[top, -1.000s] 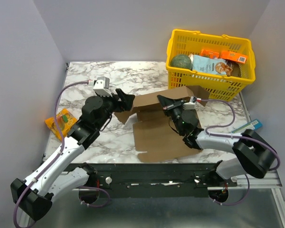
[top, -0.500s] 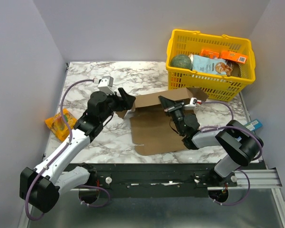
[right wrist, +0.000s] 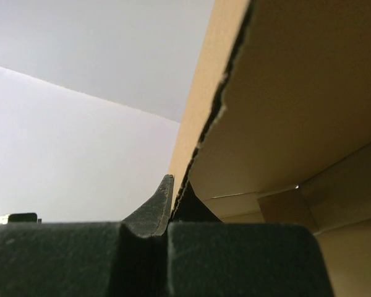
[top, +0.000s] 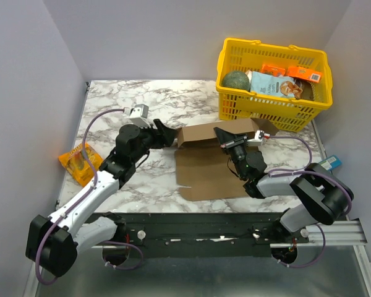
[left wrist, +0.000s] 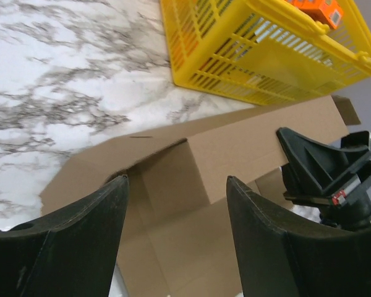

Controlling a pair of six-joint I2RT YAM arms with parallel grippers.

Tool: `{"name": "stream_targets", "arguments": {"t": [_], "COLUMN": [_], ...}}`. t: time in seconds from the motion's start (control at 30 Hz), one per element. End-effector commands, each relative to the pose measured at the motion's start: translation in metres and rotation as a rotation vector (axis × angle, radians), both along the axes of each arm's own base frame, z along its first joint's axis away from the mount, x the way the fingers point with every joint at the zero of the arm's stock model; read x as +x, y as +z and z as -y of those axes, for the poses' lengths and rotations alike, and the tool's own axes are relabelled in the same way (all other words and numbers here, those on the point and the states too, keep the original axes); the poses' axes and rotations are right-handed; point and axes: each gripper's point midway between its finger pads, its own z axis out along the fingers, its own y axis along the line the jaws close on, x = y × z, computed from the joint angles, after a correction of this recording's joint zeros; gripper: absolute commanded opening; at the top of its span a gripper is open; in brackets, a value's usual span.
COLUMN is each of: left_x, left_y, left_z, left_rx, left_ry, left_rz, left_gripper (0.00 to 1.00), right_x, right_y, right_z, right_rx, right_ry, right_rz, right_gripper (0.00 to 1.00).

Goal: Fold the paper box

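The paper box (top: 205, 172) is a brown cardboard sheet lying mid-table, with its back wall (top: 210, 132) raised and a short side flap folded inward at the left end. My right gripper (top: 225, 137) is shut on the top edge of that back wall. In the right wrist view the cardboard edge (right wrist: 222, 105) runs down into the right gripper (right wrist: 173, 185). My left gripper (top: 167, 135) hovers at the box's left end. It is the open left gripper (left wrist: 177, 179) in the left wrist view, its fingers astride the folded corner (left wrist: 173, 179) with nothing clamped.
A yellow plastic basket (top: 237, 105) with packets and a round green item stands behind the box at the back right, close to the raised wall. An orange snack packet (top: 79, 162) lies near the left table edge. A blue item (top: 326, 164) lies at the right edge.
My left gripper has moved right, toward the box's left end, and its jaws have narrowed a little. The back wall stands more upright, and the box has shifted slightly right with the right gripper.
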Motion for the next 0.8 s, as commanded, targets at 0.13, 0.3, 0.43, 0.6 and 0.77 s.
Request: {"name": "stream_targets", "arguments": {"t": [0.13, 0.3, 0.43, 0.6, 0.77], "left_x": [-0.008, 0.002, 0.012, 0.024, 0.025], "left_y": [-0.007, -0.022, -0.021, -0.022, -0.024], "left_z": [0.057, 0.066, 0.073, 0.090, 0.099], "left_rx": [-0.060, -0.037, -0.051, -0.075, -0.105], "left_ry": [-0.128, -0.129, -0.130, -0.168, -0.198], "left_rz": [-0.058, -0.096, -0.078, -0.072, -0.071], "left_gripper": [0.74, 0.75, 0.75, 0.75, 0.68], "right_x": [0.004, 0.004, 0.004, 0.003, 0.002], "right_y": [-0.045, -0.047, -0.048, -0.048, -0.051], "right_z": [0.013, 0.010, 0.008, 0.006, 0.008], "right_rx": [-0.157, -0.154, -0.155, -0.162, -0.165], "right_ry": [-0.062, -0.044, -0.038, -0.025, -0.032], "right_rz": [-0.117, -0.121, -0.121, -0.120, -0.125], "right_gripper": [0.01, 0.01, 0.01, 0.01, 0.01]}}
